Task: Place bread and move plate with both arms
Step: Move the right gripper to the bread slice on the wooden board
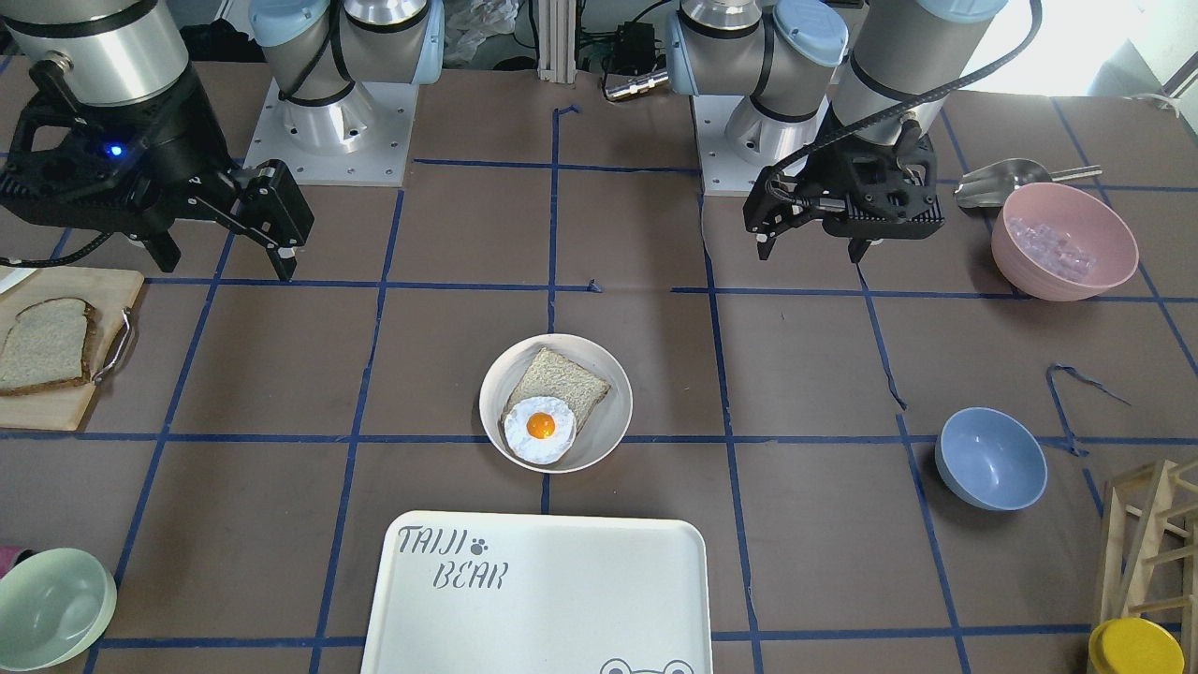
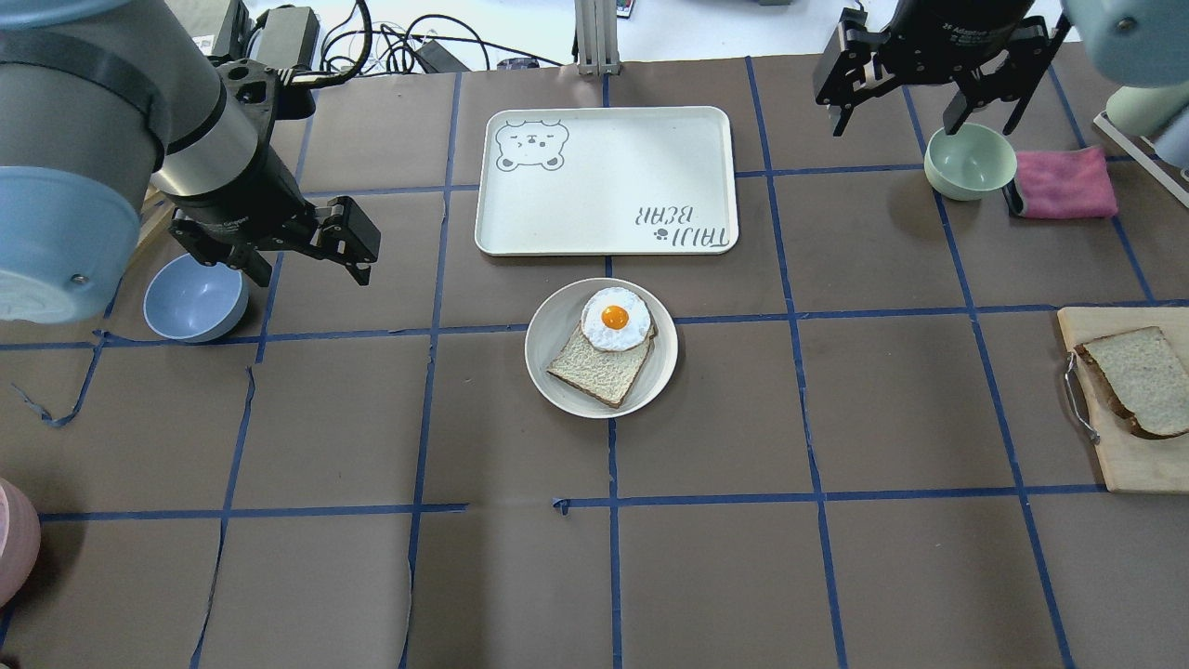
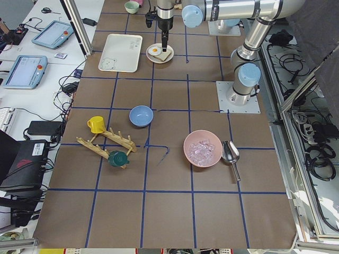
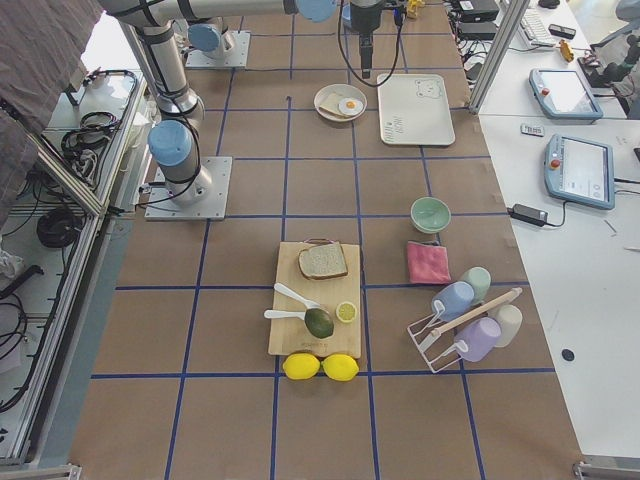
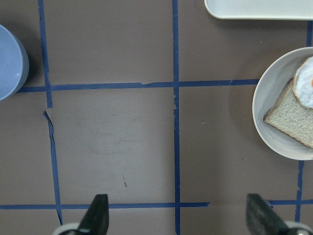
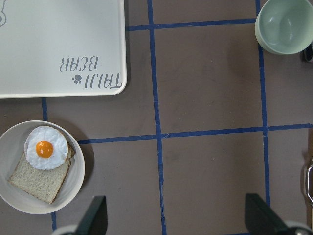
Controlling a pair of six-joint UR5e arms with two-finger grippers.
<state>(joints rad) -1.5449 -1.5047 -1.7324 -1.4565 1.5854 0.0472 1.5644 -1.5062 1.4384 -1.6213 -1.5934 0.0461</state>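
The bread (image 2: 1138, 376), a pale slice with a dark crust, lies on a wooden board (image 2: 1115, 455) at the table's right edge; it also shows in the front view (image 1: 47, 344). The round off-white plate (image 2: 557, 321) sits mid-table and holds a tan slice with a fried egg (image 2: 613, 319). My left gripper (image 2: 311, 274) hovers open and empty to the left of the plate (image 5: 269, 112), fingers wide apart (image 5: 100, 210). My right gripper (image 2: 896, 116) hovers open and empty at the far right, away from the bread, with the plate (image 6: 11, 152) at its view's lower left.
The white TAIJI BEAR tray (image 2: 604, 181) lies just beyond the plate. A pale green bowl (image 2: 969, 160) and a pink cloth (image 2: 1064, 183) sit off to the side of the right gripper. A blue bowl (image 2: 195, 297) sits by the left gripper. A pink bowl (image 1: 1064, 241) stands at the table's left.
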